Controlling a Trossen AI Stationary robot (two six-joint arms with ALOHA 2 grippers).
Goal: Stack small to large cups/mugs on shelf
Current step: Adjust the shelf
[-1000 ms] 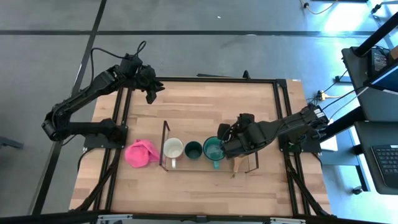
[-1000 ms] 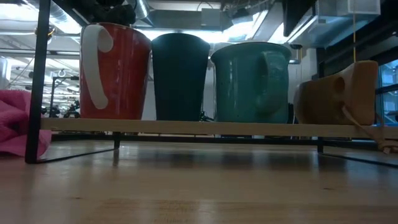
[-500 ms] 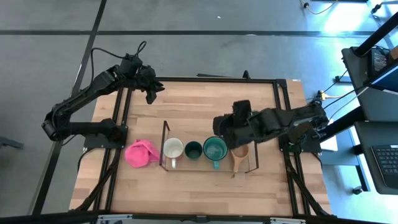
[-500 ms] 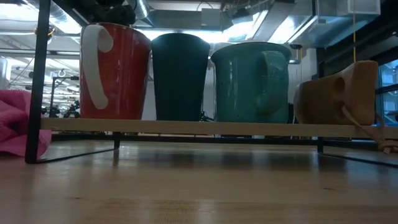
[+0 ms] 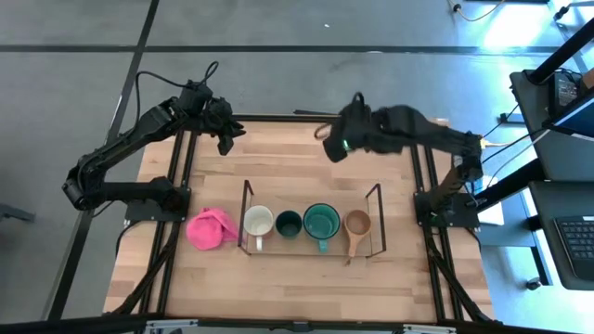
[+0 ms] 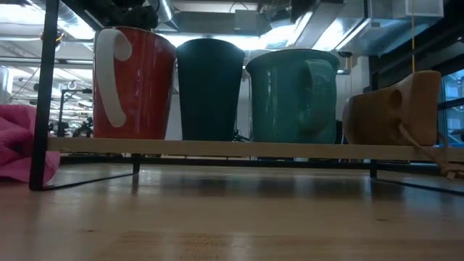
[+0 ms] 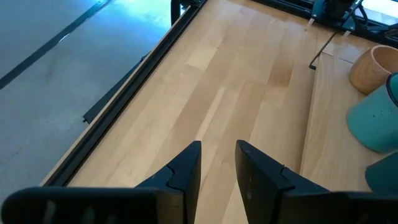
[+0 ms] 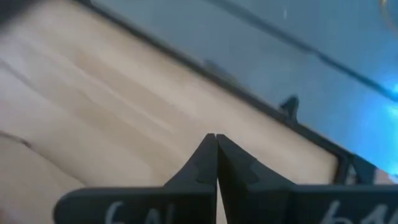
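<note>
Four cups stand in a row on the black wire shelf [image 5: 378, 215], their bottoms on its board [image 6: 232, 148]. From the left they are the white-rimmed mug [image 5: 258, 223], red-sided in the low view [image 6: 134, 83], the dark green cup [image 5: 289, 224], the teal mug [image 5: 321, 222] and the tan wooden cup [image 5: 357, 224], whose long handle points to the near edge. My right gripper [image 5: 328, 151] is shut and empty above the far part of the table, well clear of the shelf. My left gripper [image 5: 225, 142] hangs at the far left corner, a little open and empty [image 7: 217, 152].
A pink lumpy item [image 5: 211, 228] lies on the table just left of the shelf. The black metal frame [image 5: 325, 118] edges the wooden table. Bare wood lies between the shelf and the far edge and along the near edge.
My right gripper has drawn away from the wooden cup at the shelf's right end, risen and gone toward the table's far edge. The wooden cup stays on the shelf beside the teal mug. The other cups have kept still.
</note>
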